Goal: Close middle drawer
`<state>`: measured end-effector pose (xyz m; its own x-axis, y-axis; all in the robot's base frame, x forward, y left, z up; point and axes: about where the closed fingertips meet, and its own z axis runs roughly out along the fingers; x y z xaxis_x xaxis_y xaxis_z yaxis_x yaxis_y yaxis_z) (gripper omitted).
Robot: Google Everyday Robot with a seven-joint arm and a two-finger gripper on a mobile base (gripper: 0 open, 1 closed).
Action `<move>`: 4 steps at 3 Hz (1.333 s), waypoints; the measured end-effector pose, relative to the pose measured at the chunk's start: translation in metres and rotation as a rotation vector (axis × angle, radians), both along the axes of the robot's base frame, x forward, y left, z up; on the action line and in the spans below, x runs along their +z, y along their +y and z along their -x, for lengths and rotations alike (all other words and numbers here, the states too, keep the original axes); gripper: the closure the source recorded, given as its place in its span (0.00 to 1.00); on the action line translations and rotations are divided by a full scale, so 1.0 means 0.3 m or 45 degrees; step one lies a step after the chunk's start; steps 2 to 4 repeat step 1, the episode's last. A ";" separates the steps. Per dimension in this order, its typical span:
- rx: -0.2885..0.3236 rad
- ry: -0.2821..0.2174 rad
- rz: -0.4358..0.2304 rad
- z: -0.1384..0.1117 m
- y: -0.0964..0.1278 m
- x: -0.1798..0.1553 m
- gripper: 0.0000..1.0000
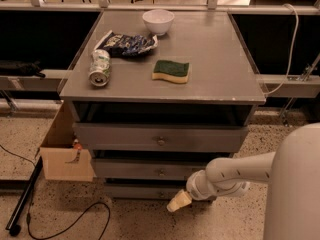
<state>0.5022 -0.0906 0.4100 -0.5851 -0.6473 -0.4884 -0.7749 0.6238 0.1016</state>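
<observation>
The grey cabinet (165, 86) has three drawers. The middle drawer (130, 169) has a small round dark knob (161, 173) and its front stands a little forward of the lowest drawer (135, 191). The top drawer (120, 137) sticks out further above it. My gripper (178, 202), cream-tipped on a white arm, is low at the front right of the cabinet. It sits in front of the lowest drawer, below and to the right of the middle drawer's knob, pointing down-left.
On the cabinet top lie a white bowl (158, 21), a crumpled chip bag (125, 44), a can on its side (100, 67) and a green sponge (171, 71). A cardboard box (62, 154) stands at the left, with a black cable (60, 219) on the floor.
</observation>
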 end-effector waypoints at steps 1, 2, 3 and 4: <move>0.000 0.000 0.000 0.000 0.000 0.000 0.00; 0.000 0.000 0.000 0.000 0.000 0.000 0.00; 0.000 0.000 0.000 0.000 0.000 0.000 0.00; 0.000 0.000 0.000 0.000 0.000 0.000 0.00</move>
